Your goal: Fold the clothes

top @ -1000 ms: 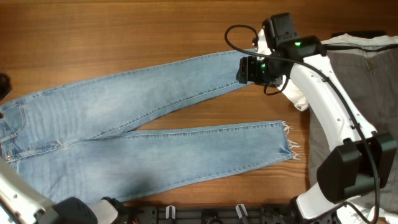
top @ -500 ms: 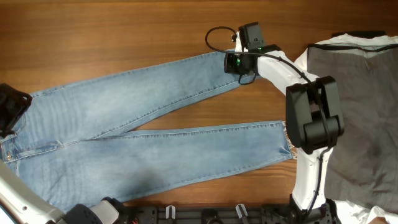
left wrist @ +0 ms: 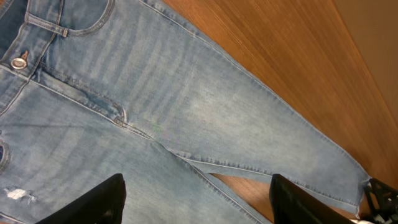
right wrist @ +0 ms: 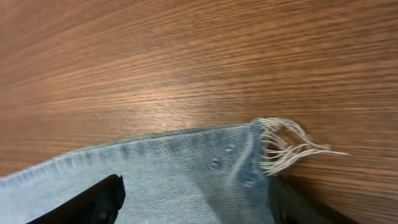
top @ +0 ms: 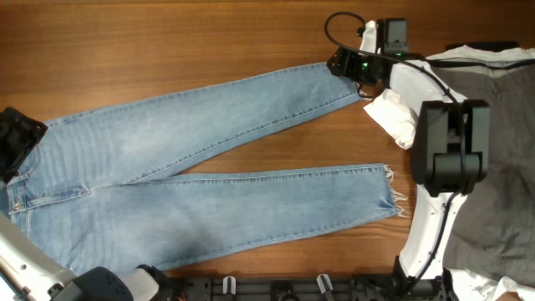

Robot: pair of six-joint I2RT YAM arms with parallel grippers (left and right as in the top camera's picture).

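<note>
The light blue jeans (top: 167,159) lie flat on the wooden table, waist at the left and both legs running right. My right gripper (top: 347,65) is open, low over the frayed hem of the far leg (right wrist: 249,168), with the denim lying between its fingers (right wrist: 196,205). My left gripper (top: 18,140) is open above the waist end. Its wrist view shows the waist button (left wrist: 20,61), a pocket and the crotch seam below its spread fingers (left wrist: 199,205). The near leg's frayed hem (top: 389,192) lies free.
A dark grey garment (top: 493,125) lies at the right edge with a white cloth (top: 393,113) beside and under it, close to the far leg's hem. Bare wood (top: 167,42) shows behind the jeans. The arm bases stand at the front edge.
My right gripper went left along the far leg, then came back right to its hem; the leg's end now lies farther right. My left gripper moved in over the waist.
</note>
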